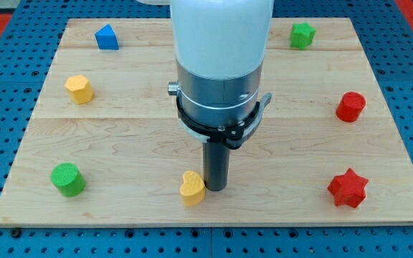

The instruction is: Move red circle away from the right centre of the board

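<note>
The red circle [350, 107] lies near the board's right edge, at about mid-height. My tip [216, 188] stands at the lower middle of the board, far to the left of the red circle. It is right beside a yellow heart [191, 188], touching or nearly touching its right side. A red star [348, 188] lies below the red circle at the lower right.
A wooden board [120, 136] sits on a blue pegboard. A blue block [107, 36] is at the upper left, a yellow hexagon [79, 89] at the left, a green circle [67, 179] at the lower left, a green block [302, 34] at the upper right.
</note>
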You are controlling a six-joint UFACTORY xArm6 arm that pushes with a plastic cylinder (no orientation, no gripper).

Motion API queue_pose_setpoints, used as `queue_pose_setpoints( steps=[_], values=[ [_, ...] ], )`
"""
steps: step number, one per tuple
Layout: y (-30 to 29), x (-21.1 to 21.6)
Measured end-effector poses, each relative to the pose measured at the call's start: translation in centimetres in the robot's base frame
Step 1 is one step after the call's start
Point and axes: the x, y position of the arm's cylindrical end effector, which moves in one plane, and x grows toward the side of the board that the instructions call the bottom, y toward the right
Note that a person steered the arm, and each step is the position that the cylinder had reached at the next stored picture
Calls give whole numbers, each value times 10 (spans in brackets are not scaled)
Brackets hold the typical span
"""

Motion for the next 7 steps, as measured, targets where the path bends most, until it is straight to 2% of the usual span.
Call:
queue_pose_setpoints(
  steps=[1, 2, 3, 4, 5, 6, 7],
  values=[
    [-1, 0],
    [64, -65],
    [167, -126],
    [218, -73],
    [264, -57],
    [334, -104],
    [241, -120]
  ],
)
